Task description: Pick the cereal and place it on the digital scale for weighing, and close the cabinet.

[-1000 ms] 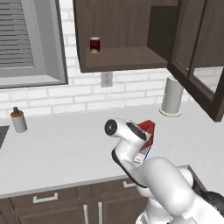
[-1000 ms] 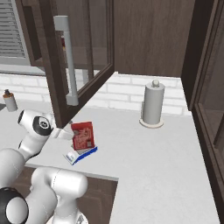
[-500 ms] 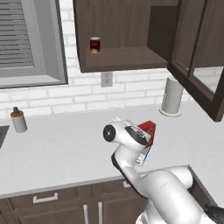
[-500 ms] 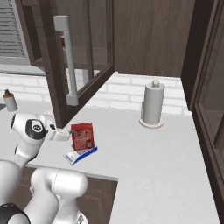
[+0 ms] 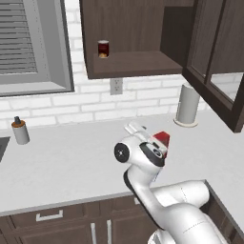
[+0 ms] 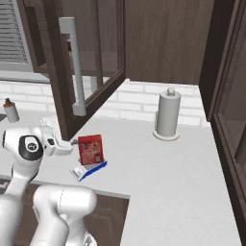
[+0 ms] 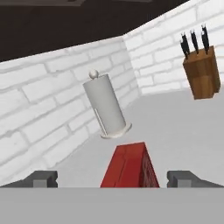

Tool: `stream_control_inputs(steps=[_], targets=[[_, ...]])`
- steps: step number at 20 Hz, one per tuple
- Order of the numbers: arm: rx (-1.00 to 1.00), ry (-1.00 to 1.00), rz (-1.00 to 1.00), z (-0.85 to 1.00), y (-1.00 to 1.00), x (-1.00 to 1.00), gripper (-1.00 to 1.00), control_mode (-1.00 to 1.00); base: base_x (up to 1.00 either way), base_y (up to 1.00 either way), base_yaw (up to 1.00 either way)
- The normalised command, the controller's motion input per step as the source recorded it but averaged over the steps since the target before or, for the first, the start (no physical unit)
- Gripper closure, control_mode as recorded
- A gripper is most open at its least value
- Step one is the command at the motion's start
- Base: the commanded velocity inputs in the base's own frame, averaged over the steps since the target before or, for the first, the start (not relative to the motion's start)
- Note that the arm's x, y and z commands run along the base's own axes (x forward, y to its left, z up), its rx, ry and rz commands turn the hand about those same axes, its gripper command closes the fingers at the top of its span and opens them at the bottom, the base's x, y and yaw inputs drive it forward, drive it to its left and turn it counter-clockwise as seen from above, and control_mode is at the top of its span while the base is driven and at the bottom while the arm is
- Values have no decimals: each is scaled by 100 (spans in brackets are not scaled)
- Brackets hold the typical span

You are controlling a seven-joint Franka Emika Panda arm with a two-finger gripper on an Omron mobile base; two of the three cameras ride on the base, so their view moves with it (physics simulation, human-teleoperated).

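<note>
The cereal (image 6: 91,149), a red box, stands upright on the digital scale (image 6: 88,171), a flat white pad with a blue edge, on the pale counter. My gripper (image 6: 60,135) hangs just left of the box, open and apart from it. In the hand view the gripper (image 7: 114,179) is spread wide, and the top of the cereal (image 7: 129,168) shows low between the fingertips (image 7: 43,178). In the left base view the arm covers most of the cereal (image 5: 162,138). The cabinet (image 5: 133,62) stands open, and its glass door (image 6: 93,62) with a metal bar handle (image 6: 77,67) swings out over the counter.
A small dark can (image 5: 103,48) sits on the cabinet shelf. A paper towel holder (image 6: 167,115) stands against the brick wall behind the cereal. A knife block (image 7: 201,74) is further along the counter, and a small bottle (image 5: 20,130) at the far left.
The hand has drawn slightly back and down from the cereal with its jaws wide. The cereal stays on the scale.
</note>
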Motion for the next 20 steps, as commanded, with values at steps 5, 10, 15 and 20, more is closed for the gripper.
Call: stream_control_inputs(steps=[5,10,15,20], targets=[[1,-36,2,71,0,-50,-100,-100,0,0,0],[8,-39,2,67,0,-75,-100,-100,0,0,0],[17,-38,4,56,-7,-97,-100,-100,0,0,0],[18,-44,3,49,-18,-100,-100,-100,0,0,0]])
